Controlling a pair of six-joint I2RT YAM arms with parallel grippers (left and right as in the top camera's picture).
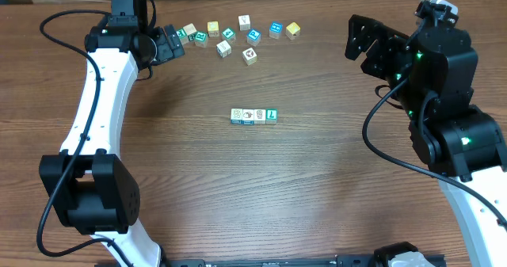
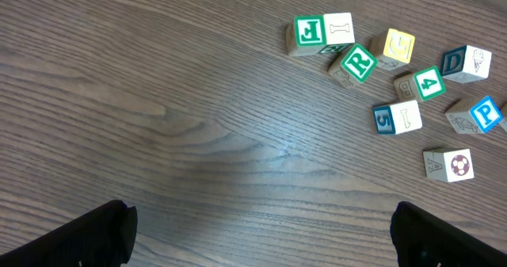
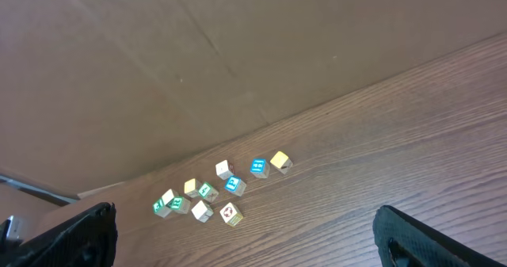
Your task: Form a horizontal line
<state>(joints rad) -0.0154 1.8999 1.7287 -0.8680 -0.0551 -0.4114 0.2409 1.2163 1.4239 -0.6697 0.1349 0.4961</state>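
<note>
- Four cubes make up the horizontal line [image 1: 254, 116], which sits out in the middle of the table [image 1: 333, 180], well away from every edge.
- The cubes stand side by side, touching or nearly so. Three are white-faced with small pictures, and at the right end is the teal-green cube with a white L [image 1: 272, 115].
- Nothing is touching that row; both arms are well apart from it.
- The left gripper [image 1: 173, 43] is up by the far edge, toward the far-left corner, just beside the loose cubes [image 1: 238, 33].
- In the left wrist view its fingers [image 2: 87, 235] are spread wide at the bottom corners of the frame. There is bare wood between them and nothing is held.
- Ahead of those fingers the loose cluster shows clearly: a green R cube [image 2: 358, 62], a yellow cube [image 2: 398, 45], a green 4 cube [image 2: 428, 83], a blue P cube [image 2: 485, 111] and a cube with a ball picture [image 2: 459, 165].
- The loose cubes are strung along the far edge, out of line and turned at different angles.
- The right gripper [image 1: 360, 45] is raised near the far-right corner, well apart from any cube.
- Its fingers [image 3: 71, 235] are also spread wide and hold nothing, with the scattered cubes small and distant in its wrist view.
</note>
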